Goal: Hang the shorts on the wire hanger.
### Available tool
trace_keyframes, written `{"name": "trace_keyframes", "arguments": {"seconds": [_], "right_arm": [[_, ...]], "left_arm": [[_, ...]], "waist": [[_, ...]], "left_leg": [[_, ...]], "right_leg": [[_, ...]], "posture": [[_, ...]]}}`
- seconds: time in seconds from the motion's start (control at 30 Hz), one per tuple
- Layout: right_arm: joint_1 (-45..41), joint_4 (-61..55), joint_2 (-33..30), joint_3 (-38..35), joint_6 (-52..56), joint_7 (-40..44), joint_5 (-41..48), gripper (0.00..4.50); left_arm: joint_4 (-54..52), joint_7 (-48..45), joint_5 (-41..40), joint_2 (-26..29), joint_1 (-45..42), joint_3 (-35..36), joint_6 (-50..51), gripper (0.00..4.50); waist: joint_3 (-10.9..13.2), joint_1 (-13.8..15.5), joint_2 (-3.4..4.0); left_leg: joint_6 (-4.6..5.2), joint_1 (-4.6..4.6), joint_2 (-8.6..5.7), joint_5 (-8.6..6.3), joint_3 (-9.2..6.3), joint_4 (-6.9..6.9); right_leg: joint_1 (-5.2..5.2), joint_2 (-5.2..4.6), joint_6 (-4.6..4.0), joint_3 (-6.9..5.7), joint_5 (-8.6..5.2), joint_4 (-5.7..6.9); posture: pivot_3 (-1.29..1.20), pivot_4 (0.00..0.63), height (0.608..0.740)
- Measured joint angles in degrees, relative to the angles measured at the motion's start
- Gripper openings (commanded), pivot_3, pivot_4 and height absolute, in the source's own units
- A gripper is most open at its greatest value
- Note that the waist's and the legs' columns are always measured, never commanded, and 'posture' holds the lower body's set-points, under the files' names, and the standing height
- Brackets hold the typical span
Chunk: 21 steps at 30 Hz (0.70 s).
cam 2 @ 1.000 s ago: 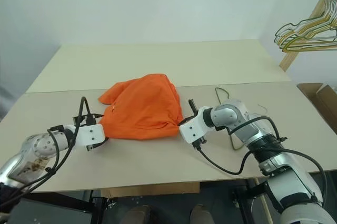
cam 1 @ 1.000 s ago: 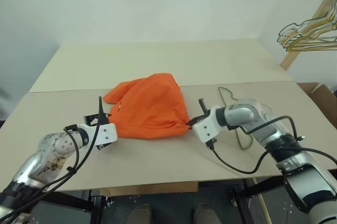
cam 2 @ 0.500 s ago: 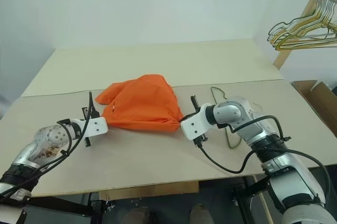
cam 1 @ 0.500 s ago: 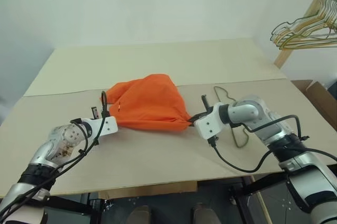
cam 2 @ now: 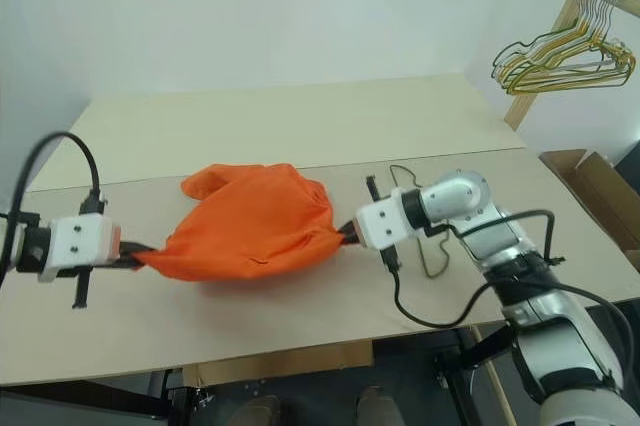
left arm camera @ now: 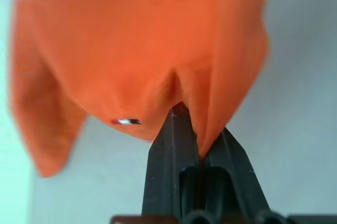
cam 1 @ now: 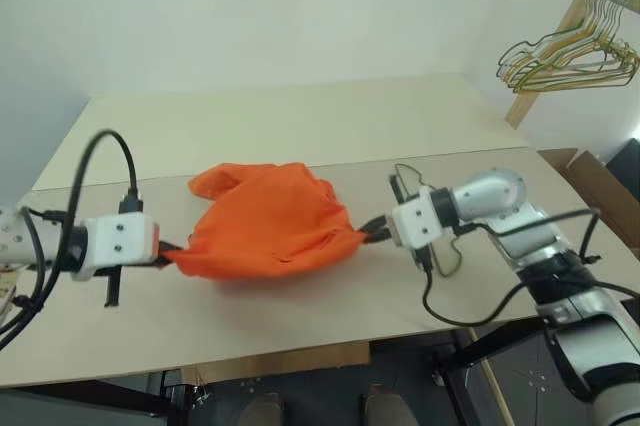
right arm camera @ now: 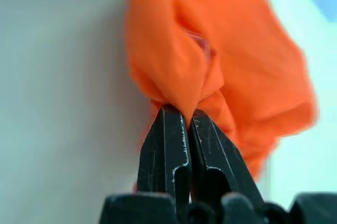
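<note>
Both grippers, left & right, are clamped on opposite edges of the shorts, which hang bunched between them just over the table. Wire hanger lies on the table just right of the shorts, behind the right gripper. Risk: each pinch holds only a small fold, so a hard pull could slip it out; sagging cloth may also drag the hanger.

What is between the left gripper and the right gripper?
In the left eye view the shorts stretch between them: the left gripper is shut on one end, the right gripper on the other.
</note>
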Motion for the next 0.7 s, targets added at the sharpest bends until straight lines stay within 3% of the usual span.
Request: {"name": "trace_keyframes", "arguments": {"seconds": [0.13,0.2,0.27,0.33,0.4,0.53,0.63,0.7], "right_arm": [[-17.89,24.81,7.84,-0.21,-1.17,-22.26,-11.02,0.0],[-28.58,38.79,12.63,-0.23,0.03,-38.05,-15.98,0.0],[-36.55,46.52,16.23,-1.1,0.78,-50.95,-18.2,0.0],[-41.03,51.0,17.89,-3.38,1.2,-60.02,-18.37,0.0],[-44.69,53.52,18.95,-6.46,0.55,-67.79,-18.19,0.0],[-45.88,54.35,18.36,-8.66,-4.44,-73.84,-18.7,0.0],[-41.44,54.44,16.64,-7.64,-8.54,-72.62,-20.84,0.0],[-36.56,54.4,15.42,-5.38,-12.21,-70.47,-23.14,0.0]], "left_arm": [[24.57,13.8,15.92,-9.19,-31.63,-11.12,-2.07,0.04],[45.95,27.57,26.22,-14.51,-51.24,-16.69,-4.49,0.04],[60.85,41.84,33.98,-17.49,-65.43,-20.83,-7.18,0.04],[69.69,53.39,39.22,-19.45,-74.13,-23.62,-8.74,0.04],[75.63,63.24,42.87,-20.71,-80.68,-25.48,-10.74,0.04],[78.99,71.72,46.13,-20.91,-84.95,-26.94,-17.05,0.04],[79.34,70.92,47.02,-19.97,-82.73,-27.46,-23.3,0.04],[78.05,65.3,45.02,-19.44,-77.89,-26.55,-28.98,0.04]], "waist": [[-0.63,0.01,-0.36],[-0.82,-0.48,-0.72],[-1.0,-1.37,-0.98],[-1.04,-2.35,-1.02],[-1.06,-3.09,-1.05],[-1.07,-4.37,-1.04],[-1.22,-5.16,-1.07],[-1.4,-5.55,-1.04]], "left_leg": [[-1.12,-0.42,-0.04,0.67,-0.1,-0.13],[-1.31,-1.04,-0.02,0.79,-0.12,-0.15],[-1.33,-1.62,-0.08,0.78,-0.22,-0.23],[-1.28,-1.64,-0.25,0.75,-0.26,-0.61],[-1.25,-1.81,-0.44,0.74,-0.16,-1.08],[-1.24,-2.29,-0.52,0.74,-0.15,-1.2],[-1.18,-2.39,-0.61,0.74,-0.1,-0.97],[-1.01,-2.43,-0.68,0.83,0.02,-0.75]], "right_leg": [[-0.58,0.04,-0.14,-0.26,0.12,0.4],[-1.19,-0.05,-0.26,-0.8,0.18,0.45],[-2.29,-0.32,-0.28,-1.25,0.23,0.87],[-2.56,-0.54,-0.27,-1.31,0.23,1.01],[-3.11,-0.78,-0.26,-1.32,0.23,1.13],[-3.69,-0.91,-0.25,-1.34,0.22,1.2],[-3.66,-1.01,-0.23,-1.34,0.23,1.21],[-3.48,-1.11,-0.22,-1.34,0.23,1.1]], "posture": [[-0.01,0.0,0.74],[-0.01,0.0,0.74],[-0.01,0.0,0.74],[-0.02,0.0,0.74],[-0.03,0.0,0.74],[-0.04,0.0,0.74],[-0.04,0.0,0.74],[-0.05,0.0,0.74]]}}
